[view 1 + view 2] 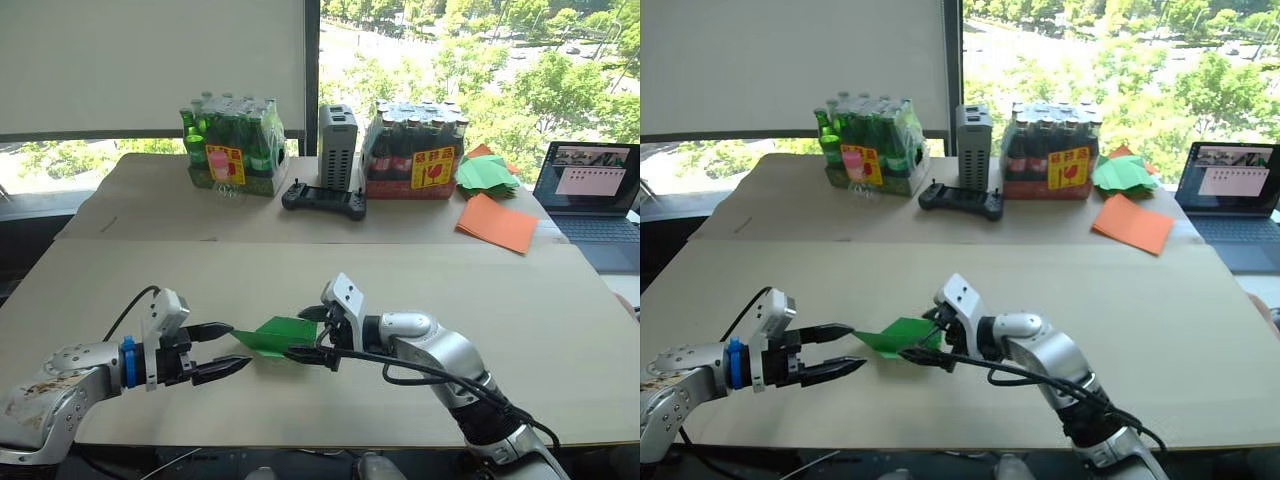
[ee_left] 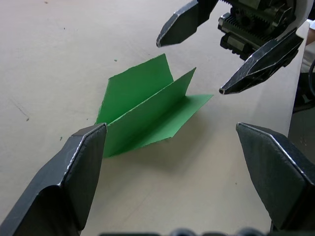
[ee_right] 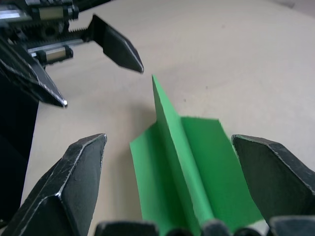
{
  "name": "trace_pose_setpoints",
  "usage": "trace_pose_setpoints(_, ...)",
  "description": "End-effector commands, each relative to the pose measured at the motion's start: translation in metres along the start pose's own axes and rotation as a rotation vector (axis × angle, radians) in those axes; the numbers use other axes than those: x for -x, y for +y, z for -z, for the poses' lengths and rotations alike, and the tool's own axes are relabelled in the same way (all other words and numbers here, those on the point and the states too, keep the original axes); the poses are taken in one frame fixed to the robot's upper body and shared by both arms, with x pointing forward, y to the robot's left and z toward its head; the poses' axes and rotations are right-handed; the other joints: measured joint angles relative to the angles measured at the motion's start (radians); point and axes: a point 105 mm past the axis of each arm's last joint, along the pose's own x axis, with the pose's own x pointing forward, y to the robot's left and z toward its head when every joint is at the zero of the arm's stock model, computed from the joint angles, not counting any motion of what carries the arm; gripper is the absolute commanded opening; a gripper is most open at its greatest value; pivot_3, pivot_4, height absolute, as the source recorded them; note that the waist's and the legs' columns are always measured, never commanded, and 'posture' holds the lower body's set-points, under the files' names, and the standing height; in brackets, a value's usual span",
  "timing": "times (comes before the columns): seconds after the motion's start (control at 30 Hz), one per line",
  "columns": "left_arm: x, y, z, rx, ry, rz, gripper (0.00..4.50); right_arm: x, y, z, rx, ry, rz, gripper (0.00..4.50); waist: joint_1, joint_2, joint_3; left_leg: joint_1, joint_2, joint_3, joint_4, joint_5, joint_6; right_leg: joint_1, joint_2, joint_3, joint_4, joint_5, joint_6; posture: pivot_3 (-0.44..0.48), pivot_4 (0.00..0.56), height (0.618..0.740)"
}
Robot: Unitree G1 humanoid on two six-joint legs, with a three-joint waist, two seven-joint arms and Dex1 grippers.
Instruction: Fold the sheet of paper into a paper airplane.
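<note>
Flanking 1 paper airplane (image 1: 277, 335): 2 spread pincers.

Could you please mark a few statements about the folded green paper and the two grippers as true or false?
1. The paper airplane lies on the near table between the two grippers. True.
2. The left gripper is clamped on the airplane. False: its jaws are open and the paper lies free of them.
3. The right gripper has its jaws open on either side of the airplane. True.
4. An orange sheet lies under the airplane. False: it lies on the far table, beside the heap of green sheets.
5. A laptop stands at the far right. True.
</note>
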Motion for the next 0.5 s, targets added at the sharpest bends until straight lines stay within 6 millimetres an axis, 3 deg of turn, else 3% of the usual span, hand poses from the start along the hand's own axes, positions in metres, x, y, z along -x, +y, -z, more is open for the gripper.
trace_pose_setpoints(0.03, -0.004, -0.006, -0.011, -0.026, -0.029, 0.019, 4.47, 0.002, -0.002, -0.016, 0.080, -0.029, 0.026, 4.50, 0.001, 0.000, 0.000, 0.000, 0.000, 0.000, 0.000, 0.000, 0.000, 0.000, 0.000, 0.000, 0.000, 0.000, 0.000, 0.000, 0.150, 0.740)
trace_pose_setpoints(0.07, -0.004, -0.007, -0.011, -0.025, -0.030, 0.018, 4.47, 0.001, -0.002, -0.015, 0.108, -0.020, 0.025, 4.50, 0.001, 0.000, 0.000, 0.000, 0.000, 0.000, 0.000, 0.000, 0.000, 0.000, 0.000, 0.000, 0.000, 0.000, 0.000, 0.000, 0.150, 0.740)
trace_pose_setpoints(0.17, -0.006, -0.008, -0.014, -0.024, -0.031, 0.017, 4.50, -0.001, -0.002, -0.008, 0.229, 0.028, 0.028, 3.70, 0.001, 0.000, 0.000, 0.000, 0.000, 0.000, 0.000, 0.000, 0.000, 0.000, 0.000, 0.000, 0.000, 0.000, 0.000, 0.000, 0.150, 0.740)
trace_pose_setpoints(0.43, -0.007, -0.008, -0.020, -0.020, -0.030, 0.015, 4.50, -0.007, 0.004, 0.009, 0.317, 0.072, 0.003, 0.89, -0.002, 0.000, 0.000, 0.000, 0.000, 0.000, 0.000, 0.000, 0.000, 0.000, 0.000, 0.000, 0.000, 0.000, 0.000, 0.000, 0.150, 0.740)
trace_pose_setpoints(0.5, -0.007, -0.009, -0.021, -0.019, -0.027, 0.015, 4.50, -0.008, 0.004, 0.010, 0.328, 0.076, 0.004, 0.89, 0.000, 0.000, 0.000, 0.000, 0.000, 0.000, 0.000, 0.000, 0.000, 0.000, 0.000, 0.000, 0.000, 0.000, 0.000, 0.000, 0.150, 0.740)
